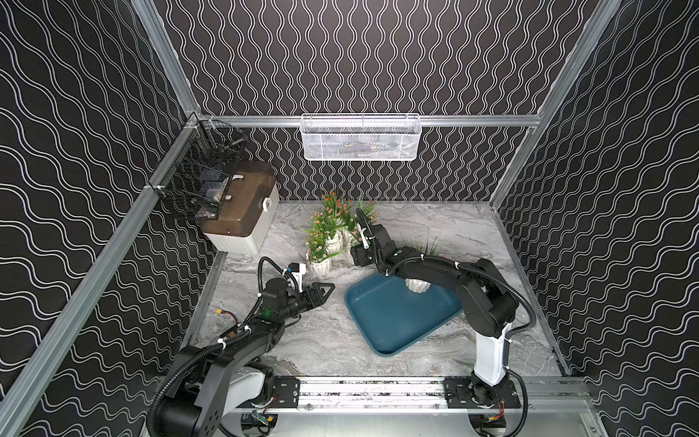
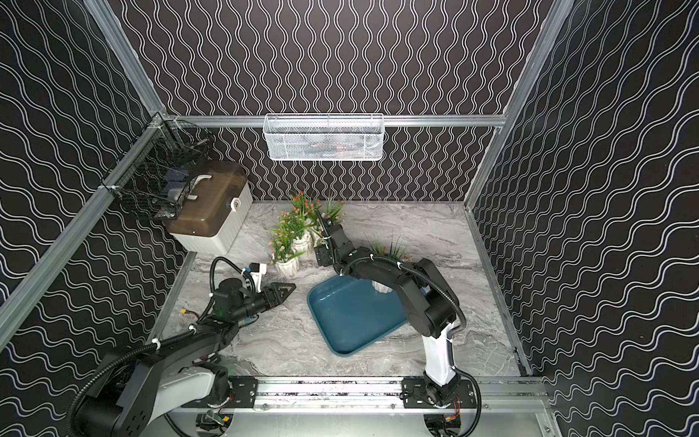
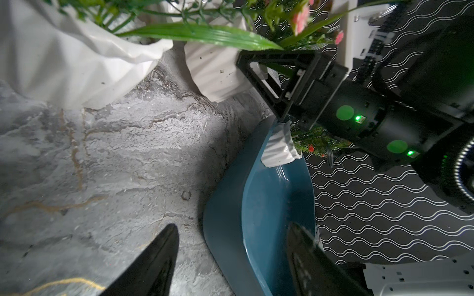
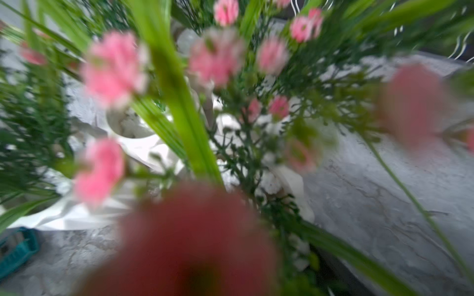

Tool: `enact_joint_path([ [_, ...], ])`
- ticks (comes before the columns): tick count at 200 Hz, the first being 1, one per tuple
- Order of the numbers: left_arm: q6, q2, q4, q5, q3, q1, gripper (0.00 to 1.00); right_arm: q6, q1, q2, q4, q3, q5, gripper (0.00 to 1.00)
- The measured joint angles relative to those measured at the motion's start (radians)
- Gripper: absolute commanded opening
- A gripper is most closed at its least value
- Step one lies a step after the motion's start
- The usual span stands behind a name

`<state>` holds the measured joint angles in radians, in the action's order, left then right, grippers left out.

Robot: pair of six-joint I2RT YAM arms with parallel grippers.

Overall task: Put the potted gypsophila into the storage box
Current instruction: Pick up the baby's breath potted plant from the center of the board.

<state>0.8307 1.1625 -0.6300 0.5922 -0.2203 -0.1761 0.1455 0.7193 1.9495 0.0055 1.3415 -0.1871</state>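
Observation:
The dark-teal storage box lies at the table's middle right. One potted gypsophila stands in its far corner, partly hidden by my right arm. Several more pots cluster behind the box. My right gripper reaches into that cluster; in the left wrist view one of its fingers lies against a white ribbed pot. Blurred pink flowers fill the right wrist view and hide the jaws. My left gripper hovers open and empty just left of the box.
A white box with a brown lid sits at the back left under a black wire basket. A white mesh basket hangs on the back wall. A loose cable with a yellow plug lies by the left arm.

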Motion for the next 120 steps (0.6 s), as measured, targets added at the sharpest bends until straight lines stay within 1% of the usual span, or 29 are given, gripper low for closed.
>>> enact_joint_path([
  [53, 0.000, 0.006, -0.002, 0.000, 0.000, 0.000, 0.70, 0.000, 0.006, -0.097, -0.001, -0.063, 0.014, 0.72],
  [120, 0.000, 0.008, -0.002, 0.000, 0.000, 0.000, 0.70, -0.001, 0.025, -0.274, -0.023, -0.117, 0.048, 0.72],
])
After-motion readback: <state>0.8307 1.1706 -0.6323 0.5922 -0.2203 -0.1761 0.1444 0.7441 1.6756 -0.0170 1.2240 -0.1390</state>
